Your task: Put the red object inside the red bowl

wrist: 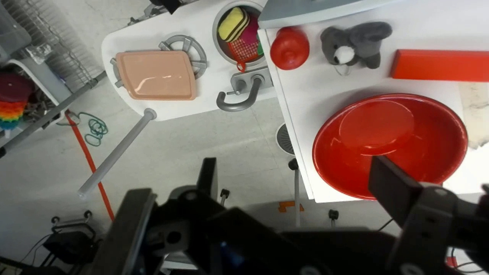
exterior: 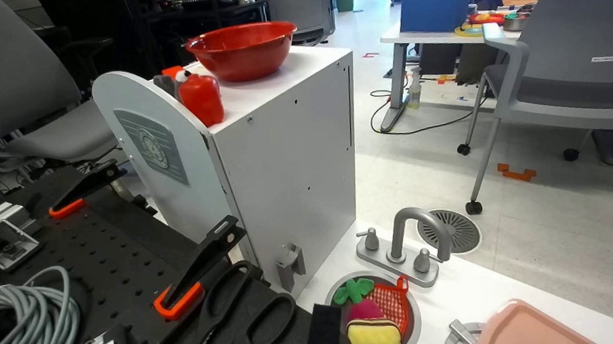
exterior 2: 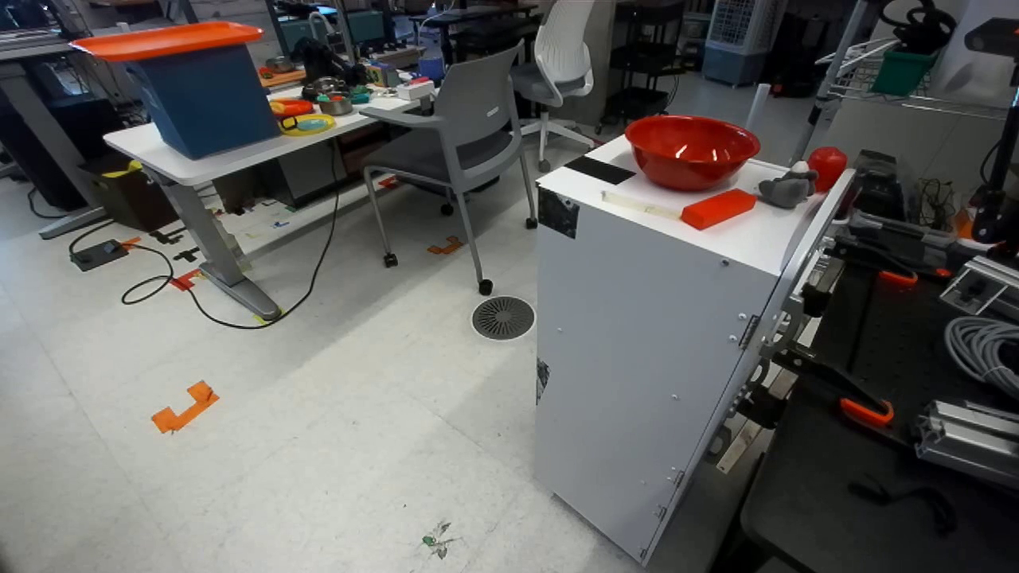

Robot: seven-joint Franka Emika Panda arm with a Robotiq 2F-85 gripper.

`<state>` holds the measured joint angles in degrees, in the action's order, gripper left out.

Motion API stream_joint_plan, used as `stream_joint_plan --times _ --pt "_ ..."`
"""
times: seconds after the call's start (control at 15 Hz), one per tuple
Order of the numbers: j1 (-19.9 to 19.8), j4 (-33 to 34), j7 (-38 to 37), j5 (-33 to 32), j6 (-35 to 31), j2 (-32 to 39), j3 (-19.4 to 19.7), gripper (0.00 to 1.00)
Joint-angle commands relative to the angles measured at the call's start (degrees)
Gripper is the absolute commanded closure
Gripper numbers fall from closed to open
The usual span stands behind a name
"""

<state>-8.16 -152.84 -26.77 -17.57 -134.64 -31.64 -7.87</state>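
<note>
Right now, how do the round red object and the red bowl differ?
The red object is small; the red bowl is much wider. The red object is a rounded lump, the red bowl open-topped with a flared rim. The red object stands close to the arched panel, the red bowl farther from it. Both are red and rest on the white cabinet.

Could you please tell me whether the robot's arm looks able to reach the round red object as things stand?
Probably yes: the pincer is open and, in the wrist view, nothing covers the round red object, though the grey toy and the panel close beside it could make the grip tight.
</note>
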Motion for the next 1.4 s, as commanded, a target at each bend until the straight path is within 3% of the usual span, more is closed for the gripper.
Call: stream_joint_plan --times 0.0,0.27,0.53,1.33 --pt "1.01 0.39 0.77 6.8 -0.6 0.93 2.36 0.0" --pt "0.98 0.82 1.01 12.33 1.15 2.15 2.97 0.0" --pt "0.57 1.0 1.66 13.63 3.21 4.05 3.21 0.0" --pt "2.58 -1.53 12.24 13.29 -5.28 3.98 4.17 0.0"
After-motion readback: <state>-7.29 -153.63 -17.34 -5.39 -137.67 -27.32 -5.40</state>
